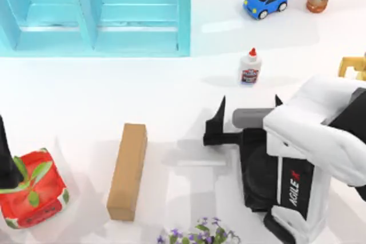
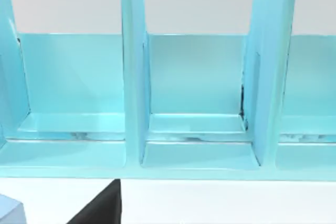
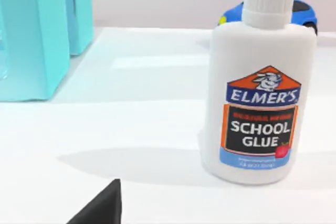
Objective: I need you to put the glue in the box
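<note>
Two black fingers (image 1: 220, 119) of the right gripper (image 1: 249, 119) stand spread and empty, aimed at the glue (image 1: 250, 68), which sits upright on the table (image 1: 86, 95) just beyond them, well right of the blue box (image 1: 183, 21); approach step in hand (nothing grasped yet); next move calls for advancing, then closing around the bottle; left arm (image 1: 7, 158) parked at the table's left edge.

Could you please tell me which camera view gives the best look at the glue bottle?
The right wrist view: the glue stands upright, close, label readable. The top view has it small, from above.
</note>
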Available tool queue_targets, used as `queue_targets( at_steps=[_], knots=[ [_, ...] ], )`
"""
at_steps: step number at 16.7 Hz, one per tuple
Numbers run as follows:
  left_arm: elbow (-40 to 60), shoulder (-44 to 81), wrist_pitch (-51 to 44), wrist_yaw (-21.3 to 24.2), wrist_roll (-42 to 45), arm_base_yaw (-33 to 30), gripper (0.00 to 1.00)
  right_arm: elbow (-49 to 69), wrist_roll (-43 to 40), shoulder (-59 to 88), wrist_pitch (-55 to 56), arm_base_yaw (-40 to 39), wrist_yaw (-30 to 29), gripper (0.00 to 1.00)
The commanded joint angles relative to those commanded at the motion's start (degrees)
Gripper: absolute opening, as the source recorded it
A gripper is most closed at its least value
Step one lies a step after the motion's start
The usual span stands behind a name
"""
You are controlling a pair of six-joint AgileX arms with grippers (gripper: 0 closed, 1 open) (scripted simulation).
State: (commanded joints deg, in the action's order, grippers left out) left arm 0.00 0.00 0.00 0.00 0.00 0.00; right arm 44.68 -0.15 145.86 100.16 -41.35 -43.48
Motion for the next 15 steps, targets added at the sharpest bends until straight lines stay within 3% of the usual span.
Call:
queue_targets(
  at_steps=[10,15],
  knots=[
    [0.0,0.0,0.0,0.0,0.0,0.0,1.00,16.7,-0.2,2.6,-13.6,8.9,8.8,1.00],
    [0.0,0.0,0.0,0.0,0.0,0.0,1.00,18.3,-0.2,2.8,-14.9,9.8,9.6,1.00]
  ],
)
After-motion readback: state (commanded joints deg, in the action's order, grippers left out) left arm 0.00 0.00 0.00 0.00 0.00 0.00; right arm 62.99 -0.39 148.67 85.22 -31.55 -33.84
